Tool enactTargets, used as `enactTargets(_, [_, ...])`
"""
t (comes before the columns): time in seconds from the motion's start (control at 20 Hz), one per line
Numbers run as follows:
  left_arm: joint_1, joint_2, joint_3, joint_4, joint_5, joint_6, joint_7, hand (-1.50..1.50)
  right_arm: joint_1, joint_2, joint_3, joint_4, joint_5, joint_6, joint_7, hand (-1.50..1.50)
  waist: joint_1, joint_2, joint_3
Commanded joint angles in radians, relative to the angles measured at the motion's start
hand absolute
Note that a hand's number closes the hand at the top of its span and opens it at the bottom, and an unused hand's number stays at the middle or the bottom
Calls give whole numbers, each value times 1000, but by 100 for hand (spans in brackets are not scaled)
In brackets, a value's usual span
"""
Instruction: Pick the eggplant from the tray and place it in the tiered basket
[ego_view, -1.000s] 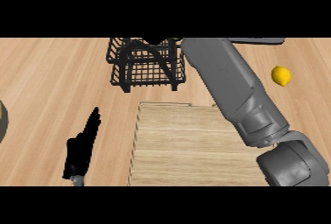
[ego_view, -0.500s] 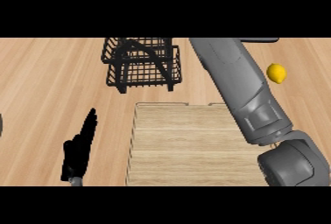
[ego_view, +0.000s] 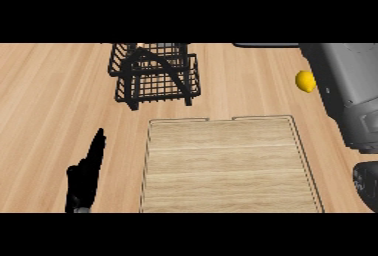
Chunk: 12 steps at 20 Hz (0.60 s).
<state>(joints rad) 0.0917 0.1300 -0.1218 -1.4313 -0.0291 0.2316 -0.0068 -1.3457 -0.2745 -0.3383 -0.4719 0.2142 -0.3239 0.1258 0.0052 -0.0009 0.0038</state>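
Left hand (ego_view: 83, 180) at 8 o'clock, low on the counter (ego_view: 52, 100), just beside the tray's left edge and not touching it. Its fingers are straight and together, pointing up the view, holding nothing. It is resting.

Tray (ego_view: 221, 165) at 6 o'clock reaching to centre: pale wood with a thin dark rim. No eggplant shows on it, only bare boards.

Right forearm (ego_view: 353, 95) at 3 o'clock: a grey bulk along the right edge, running up and out of the top of the view. The right hand itself is out of frame, so I cannot tell whether its fingers are open, curled or holding anything.

Lemon (ego_view: 305, 81) at 2 o'clock, on the counter, just left of the forearm.

Tiered basket (ego_view: 156, 80) at 11 o'clock: black wire, just beyond the tray's far edge. Nothing purple is visible inside, though the upper tier is cut off by the view.

Eggplant: not visible anywhere. It may be with the unseen right hand, but I cannot tell.

Handling, as a judgement: an eggplant is likely light to middling in weight, firm but easy to bruise, with smooth skin that slips. It is best held across the thick middle, fingers curled round one side and thumb opposite, not by the stem or the narrow end. Lower it into a tier rather than letting it fall, since the wire could dent it.
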Motion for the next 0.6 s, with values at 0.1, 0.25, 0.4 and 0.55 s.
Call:
enactTargets(0.1, [-23,31,30,-33,20,-15,94,0,111,-243,-71,-34,-76,223,-7,-150,-12,1,-2])
enactTargets(0.25, [24,11,19,-13,11,-3,58,0,226,-332,-99,-70,-120,355,-47,-150,-22,-2,-3])
enactTargets(0.4, [22,-20,18,62,0,8,-17,0,244,-406,-114,-102,-156,460,-6,-150,-16,-1,-4])
enactTargets(0.55, [-55,-25,5,55,-17,9,44,0,334,-451,-148,-64,-196,574,-137,-150,-8,5,-3])
